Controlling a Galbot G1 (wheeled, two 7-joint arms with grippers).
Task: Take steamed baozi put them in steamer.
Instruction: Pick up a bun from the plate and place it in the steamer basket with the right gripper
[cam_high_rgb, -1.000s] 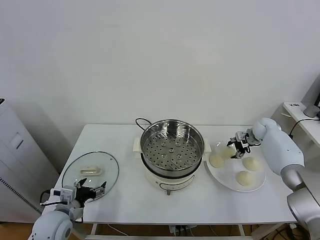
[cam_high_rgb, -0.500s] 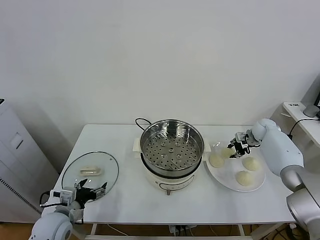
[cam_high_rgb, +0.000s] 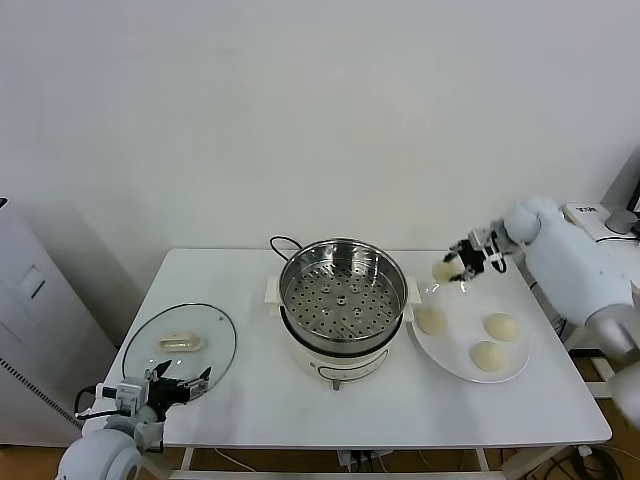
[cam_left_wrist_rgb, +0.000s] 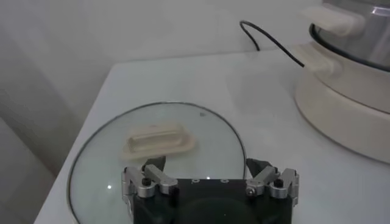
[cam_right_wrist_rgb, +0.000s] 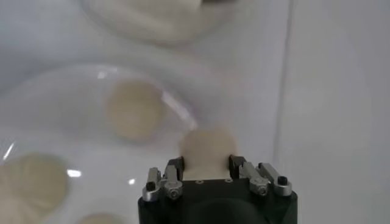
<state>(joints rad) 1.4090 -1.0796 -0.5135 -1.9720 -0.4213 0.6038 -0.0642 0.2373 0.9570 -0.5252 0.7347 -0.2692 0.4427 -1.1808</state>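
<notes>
One baozi (cam_high_rgb: 446, 270) is pinched in the right gripper (cam_high_rgb: 460, 266), now lifted clear of the plate (cam_high_rgb: 450, 362) where a second ago it sat low among the others. Three buns remain on the plate: one (cam_high_rgb: 432, 320) nearest the steamer (cam_high_rgb: 343, 290), two (cam_high_rgb: 501, 326) (cam_high_rgb: 486, 355) farther right. The steamer basket looks empty, so this appears to be the first transfer, with the carry leftward next. Far off, the left gripper (cam_high_rgb: 168, 388) hangs spread over the glass lid (cam_high_rgb: 180, 342) on the counter (cam_high_rgb: 250, 400).

Steamer (cam_high_rgb: 343, 296) basket stands uncovered, open from above.
</notes>
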